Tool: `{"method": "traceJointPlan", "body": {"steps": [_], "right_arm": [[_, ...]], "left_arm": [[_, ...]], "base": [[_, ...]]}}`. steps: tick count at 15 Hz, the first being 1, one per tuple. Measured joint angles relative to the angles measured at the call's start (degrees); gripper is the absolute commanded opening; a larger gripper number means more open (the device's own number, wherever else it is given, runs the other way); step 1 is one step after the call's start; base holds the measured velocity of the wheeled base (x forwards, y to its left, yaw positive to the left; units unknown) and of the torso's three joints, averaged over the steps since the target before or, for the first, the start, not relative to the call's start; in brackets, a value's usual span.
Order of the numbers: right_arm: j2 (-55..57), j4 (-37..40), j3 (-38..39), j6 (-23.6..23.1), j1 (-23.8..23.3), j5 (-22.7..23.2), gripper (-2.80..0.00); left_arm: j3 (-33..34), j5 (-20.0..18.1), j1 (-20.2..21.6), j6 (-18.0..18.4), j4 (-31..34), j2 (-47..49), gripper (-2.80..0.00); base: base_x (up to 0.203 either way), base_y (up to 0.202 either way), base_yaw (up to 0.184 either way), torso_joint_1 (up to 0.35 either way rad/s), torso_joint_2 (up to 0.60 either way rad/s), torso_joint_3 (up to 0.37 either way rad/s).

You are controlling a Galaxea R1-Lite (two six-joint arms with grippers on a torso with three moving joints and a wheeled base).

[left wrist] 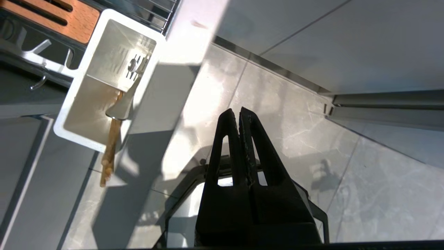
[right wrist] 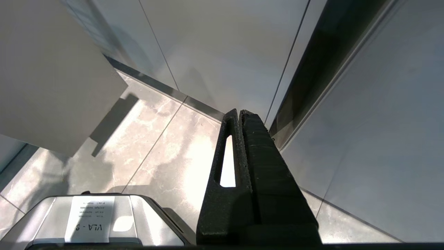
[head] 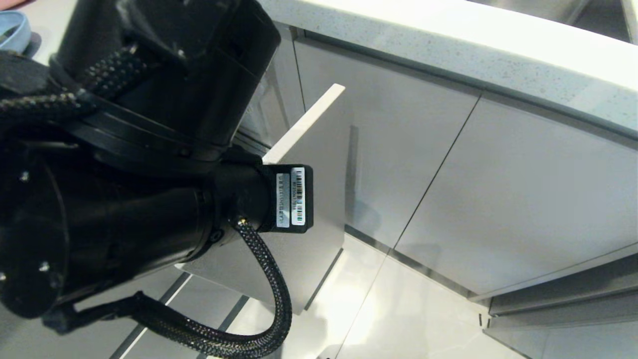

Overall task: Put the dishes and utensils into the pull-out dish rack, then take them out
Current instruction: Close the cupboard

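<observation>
Left wrist view shows my left gripper (left wrist: pixel 239 113) shut on nothing, beside the utensil cup (left wrist: pixel 74 104) holding chopsticks (left wrist: pixel 110 152)

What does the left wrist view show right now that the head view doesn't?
Only the left wrist view: the white utensil cup with the chopsticks leaning out of it and a silver piece inside, the wooden strip, and the left tool, shut and empty above the floor.

Only the head view: the countertop, a light-blue plate's edge, and the left arm filling the foreground.

Both: the rack's pale front panel standing pulled out, cabinet doors, and the tiled floor.
</observation>
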Motion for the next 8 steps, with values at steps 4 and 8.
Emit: {"method": "traceJointPlan", "body": {"steps": [4, 8], "right_arm": [[0.0, 0.0, 0.0, 0.0, 0.0, 0.0, -2.8], [0.0, 0.0, 0.0, 0.0, 0.0, 0.0, -2.8]], "left_arm": [[-0.2, 0.4, 2.6, 1.0, 0.0, -0.6, -2.8], [-0.3, 1.2, 6.8, 2.4, -0.2, -1.4, -2.8]], "base": [[0.0, 0.0, 0.0, 0.0, 0.0, 0.0], [0.0, 0.0, 0.0, 0.0, 0.0, 0.0]]}}
